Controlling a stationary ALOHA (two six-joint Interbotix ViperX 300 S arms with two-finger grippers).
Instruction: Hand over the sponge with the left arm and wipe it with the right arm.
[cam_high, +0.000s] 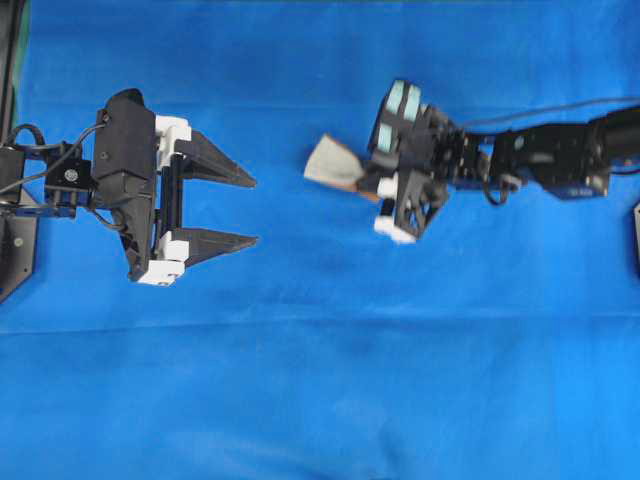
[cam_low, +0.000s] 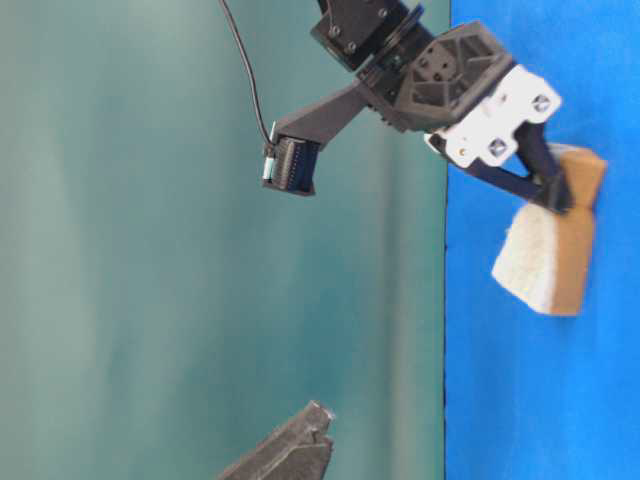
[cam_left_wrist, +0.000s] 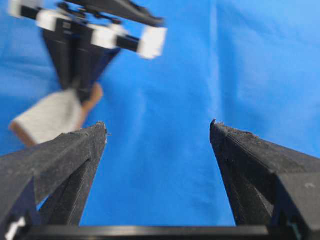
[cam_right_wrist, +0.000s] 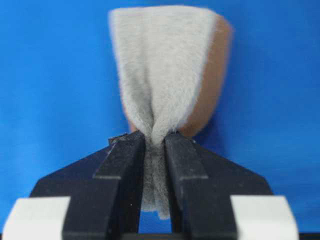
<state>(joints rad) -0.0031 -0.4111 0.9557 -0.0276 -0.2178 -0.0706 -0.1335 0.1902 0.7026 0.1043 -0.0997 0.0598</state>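
Pinching the sponge (cam_right_wrist: 165, 75) at one end, the right gripper (cam_right_wrist: 155, 142) had its jaws pressed hard enough to crease the grey scouring face. In the overhead view the sponge (cam_high: 333, 163) lay at the nine o'clock tip of the right gripper (cam_high: 362, 178), on the blue cloth (cam_high: 320, 380). Well apart at nine o'clock, the left gripper (cam_high: 250, 212) kept nothing between its widely spread jaws. From the left wrist view, the sponge (cam_left_wrist: 50, 117) lay toward nine o'clock.
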